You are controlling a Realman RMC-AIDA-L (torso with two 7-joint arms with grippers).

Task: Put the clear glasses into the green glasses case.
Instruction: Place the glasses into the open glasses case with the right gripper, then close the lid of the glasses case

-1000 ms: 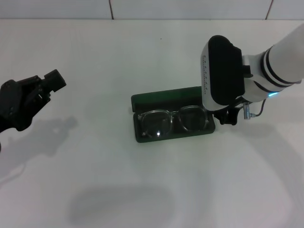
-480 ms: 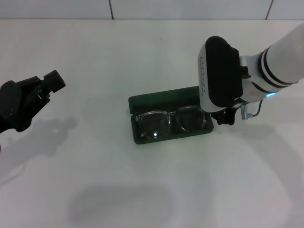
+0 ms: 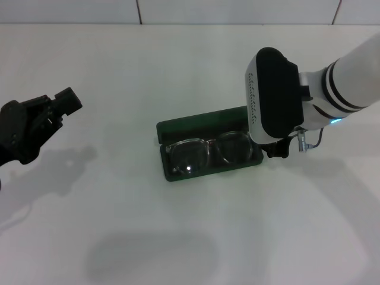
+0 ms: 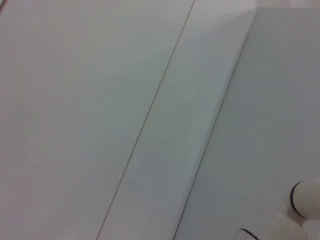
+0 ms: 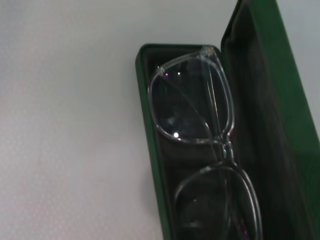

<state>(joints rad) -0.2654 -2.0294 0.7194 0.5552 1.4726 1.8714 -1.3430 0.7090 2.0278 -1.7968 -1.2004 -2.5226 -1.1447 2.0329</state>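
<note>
The green glasses case (image 3: pixel 199 126) lies open at the table's middle, its lid raised along the far side. The clear glasses (image 3: pixel 208 153) rest folded inside the case's tray, lenses up. In the right wrist view the clear glasses (image 5: pixel 197 107) fill the dark lining of the green glasses case (image 5: pixel 148 150), and the lid (image 5: pixel 280 125) stands up beside them. My right gripper (image 3: pixel 279 148) is at the case's right end, mostly hidden under its white wrist block. My left gripper (image 3: pixel 53 104) hangs nearly closed far off at the left, holding nothing.
The table (image 3: pixel 178 237) is plain white, and a tiled wall (image 3: pixel 237 12) runs along its back edge. The left wrist view shows only pale wall and table surfaces (image 4: pixel 150 125) and white parts of a robot arm.
The right arm has moved a little to the left, and the case with the glasses in it has slid left with it. The left arm has stayed still.
</note>
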